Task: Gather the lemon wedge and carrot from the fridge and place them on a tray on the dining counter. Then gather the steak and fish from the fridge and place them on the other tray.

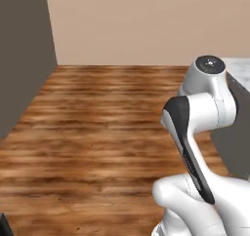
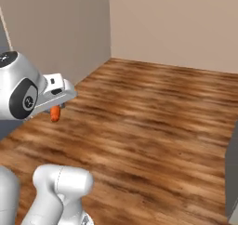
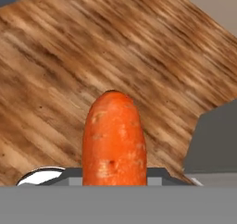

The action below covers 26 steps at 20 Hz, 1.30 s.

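Carrot (image 3: 114, 140) is clamped in the gripper (image 2: 56, 109); in the hand view it stands up from between the jaws, blunt orange end outward. In the right base view its tip hangs just below the hand, over the wood floor (image 2: 153, 112).

Step in hand, as I judge it: carrying the carrot across the room to a tray on the dining counter. To do it well:
- keep the grip steady while the base drives; no wrist swings, since much of the carrot sticks out past the jaws
- hold it high enough to clear the counter edge on arrival
- lower onto the tray before opening.

Containers: no tray or fridge visible here, so their contents cannot be told. A marble corner (image 1: 239, 67) shows at right in the left base view.
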Available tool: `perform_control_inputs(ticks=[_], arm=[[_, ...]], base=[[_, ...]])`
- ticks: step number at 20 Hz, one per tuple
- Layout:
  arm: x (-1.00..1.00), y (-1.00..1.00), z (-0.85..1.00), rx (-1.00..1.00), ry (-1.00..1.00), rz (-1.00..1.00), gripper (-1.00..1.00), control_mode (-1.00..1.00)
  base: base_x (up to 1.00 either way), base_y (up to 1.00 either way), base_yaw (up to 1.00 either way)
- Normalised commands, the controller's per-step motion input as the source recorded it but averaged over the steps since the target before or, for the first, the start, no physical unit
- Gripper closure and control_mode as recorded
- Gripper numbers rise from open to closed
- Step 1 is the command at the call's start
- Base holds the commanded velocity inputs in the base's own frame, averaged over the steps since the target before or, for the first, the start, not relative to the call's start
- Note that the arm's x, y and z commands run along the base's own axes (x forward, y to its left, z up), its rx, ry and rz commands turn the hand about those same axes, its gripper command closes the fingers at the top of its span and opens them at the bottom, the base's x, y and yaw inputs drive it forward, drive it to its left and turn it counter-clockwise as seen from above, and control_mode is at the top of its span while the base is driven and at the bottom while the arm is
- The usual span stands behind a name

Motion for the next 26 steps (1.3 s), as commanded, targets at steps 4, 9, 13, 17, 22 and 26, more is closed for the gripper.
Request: perform_control_inputs(ticks=[4,9,13,17,22,26], arm=[[0.00,0.00,0.00,0.00,0.00,0.00,1.00,1.00],[0.00,0.00,0.00,0.00,0.00,0.00,1.00,1.00],[0.00,0.00,0.00,0.00,0.00,0.00,1.00,1.00],[0.00,0.00,0.00,0.00,0.00,0.00,1.00,1.00],[0.00,0.00,0.00,0.00,0.00,0.00,1.00,1.00],[0.00,0.00,0.00,0.00,0.00,0.00,1.00,1.00]], base=[[1.00,0.00,-0.42],[1.00,-0.01,-0.41],[1.00,0.00,-0.34],[1.00,0.00,-0.28],[1.00,0.01,-0.27],[1.00,0.00,-0.25]])
